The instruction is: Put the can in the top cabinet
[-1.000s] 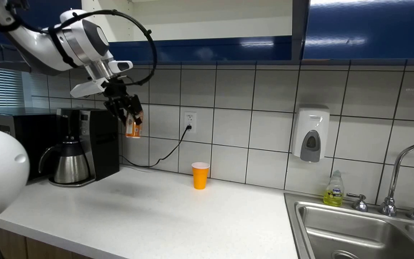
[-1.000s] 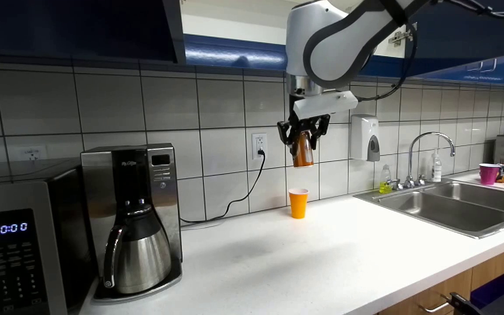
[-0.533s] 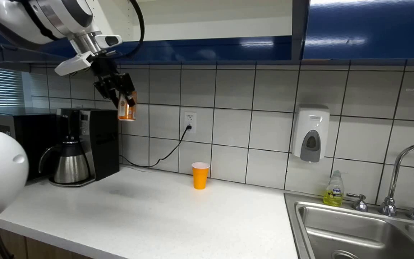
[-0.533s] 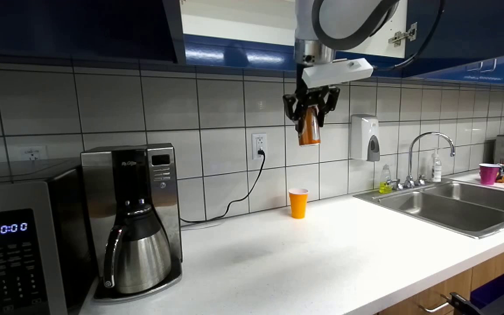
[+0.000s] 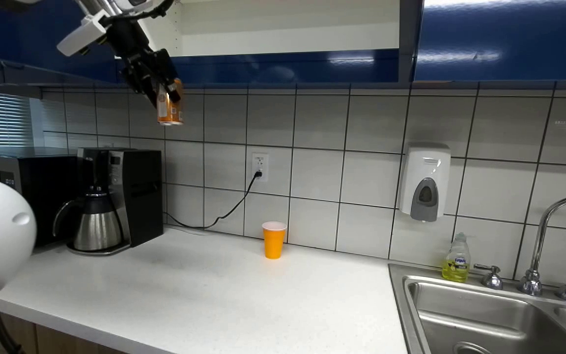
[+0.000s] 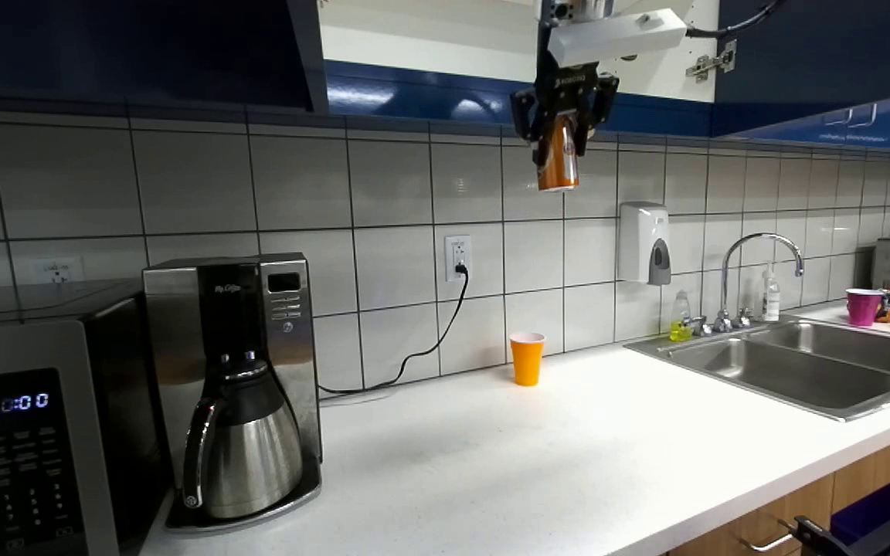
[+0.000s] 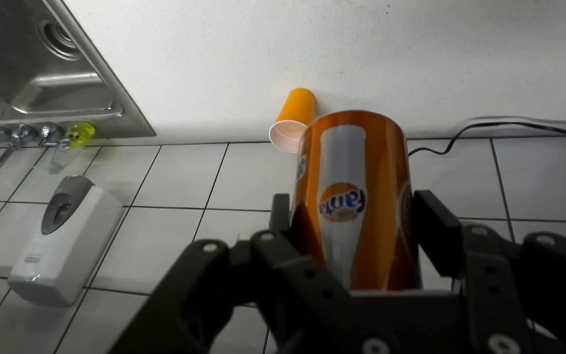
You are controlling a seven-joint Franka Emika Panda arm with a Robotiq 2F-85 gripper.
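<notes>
Clearly the hand (image 6: 561, 151) is clenched around the can (image 7: 356, 196), in mid-air below the opening of the cabinet (image 5: 288, 29) in both exterior views. Pushing in at this height would likely knock the can on the blue edge (image 5: 283, 68); a weak squeeze might drop it to the tabletop (image 5: 243, 295). The cabinet is pale inside, its floor unseen. The bottle (image 5: 457, 260) by the sink (image 5: 474, 314) holds yellow liquid (image 5: 455, 273); the cup (image 5: 273, 243) is pale within; whatever the carafe (image 6: 256, 463) holds is hidden.

The orange Fanta can (image 7: 354, 196) hangs nearly upright in midair outside the open, cream-lined top cabinet (image 5: 290, 32).
</notes>
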